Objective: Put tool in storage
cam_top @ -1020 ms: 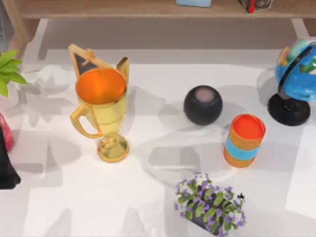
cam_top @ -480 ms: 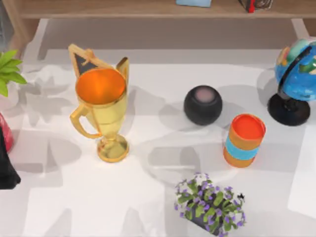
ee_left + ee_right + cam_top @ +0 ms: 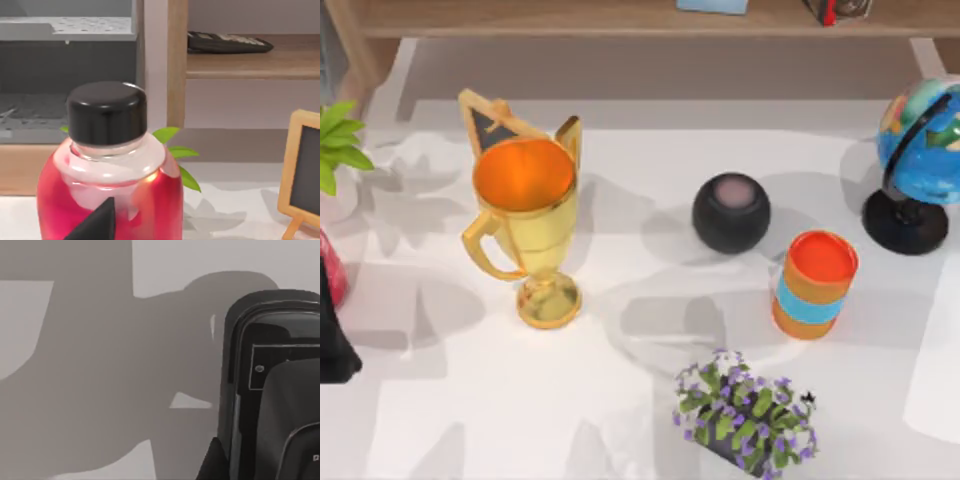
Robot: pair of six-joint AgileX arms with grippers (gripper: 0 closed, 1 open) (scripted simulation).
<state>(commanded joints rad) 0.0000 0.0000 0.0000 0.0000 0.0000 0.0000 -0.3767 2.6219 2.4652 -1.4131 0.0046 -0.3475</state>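
1. Now the left end effector [image 3: 332, 345] sits at the frame's left edge, beside a red bottle [image 3: 107, 190]; spread or pressed together, I cannot tell.
2. Close by the right end effector [image 3: 212, 462], whose state I likewise cannot tell, a black device [image 3: 270, 385], possibly the tool, lies on the bench [image 3: 100, 365].

Setting: rendered home or office desk — white table [image 3: 620, 400] with display items: gold trophy [image 3: 525, 225] at 9 o'clock, globe [image 3: 920, 150] at 2 o'clock, flower pot [image 3: 745, 415] at 6 o'clock — wooden shelf [image 3: 620, 18] at 12 o'clock.
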